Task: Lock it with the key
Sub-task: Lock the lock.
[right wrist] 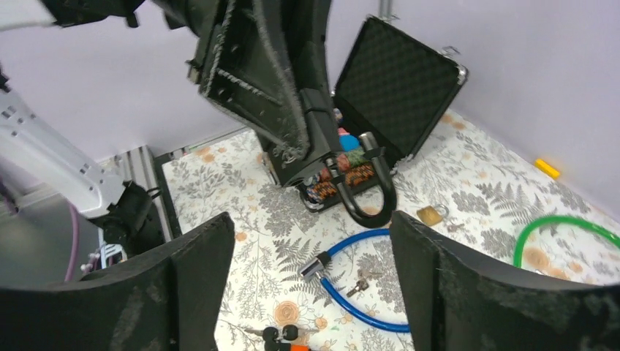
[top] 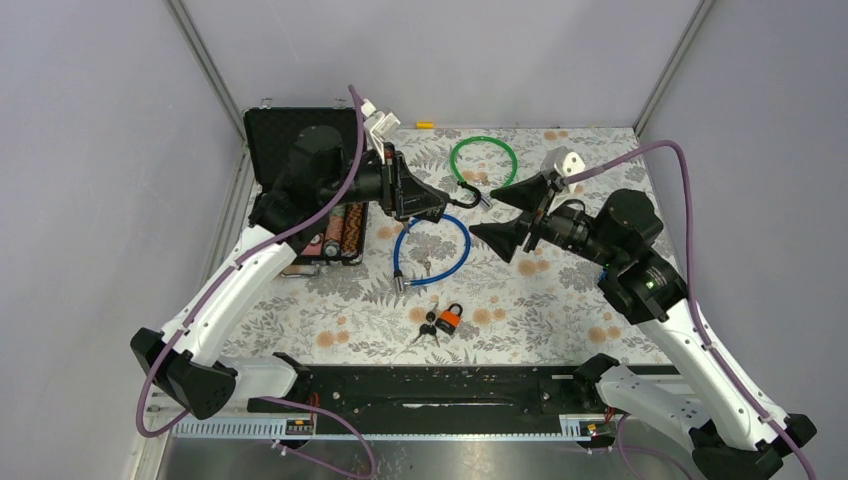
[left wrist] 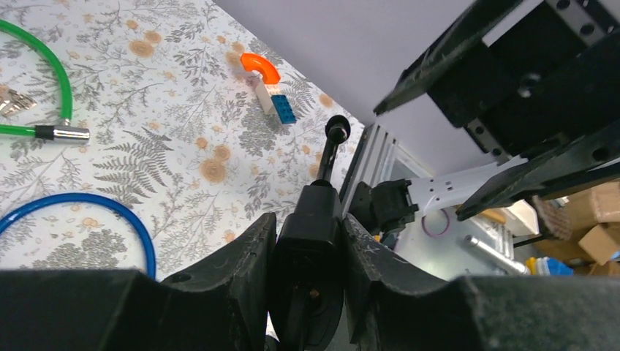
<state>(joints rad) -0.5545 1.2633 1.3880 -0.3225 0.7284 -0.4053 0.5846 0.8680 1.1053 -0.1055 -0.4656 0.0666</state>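
My left gripper [top: 428, 203] is shut on the body of a black U-lock [top: 462, 198] and holds it in the air above the table. In the left wrist view the lock body [left wrist: 311, 230] sits between the fingers, and its shackle rod [left wrist: 333, 146] points away. My right gripper [top: 506, 216] is open and empty, facing the lock from the right. In the right wrist view the U-lock [right wrist: 369, 194] hangs beyond the open fingers [right wrist: 468, 278]. A bunch of black-headed keys [top: 428, 330] lies by an orange padlock [top: 450, 319] near the front.
A blue cable lock [top: 432, 250] with small keys [right wrist: 356, 281] lies under the grippers. A green cable lock [top: 483, 160] lies behind. An open black case [top: 300, 150] stands at the back left. A brass padlock [right wrist: 430, 214] and an orange, white and blue piece [left wrist: 269, 84] lie on the cloth.
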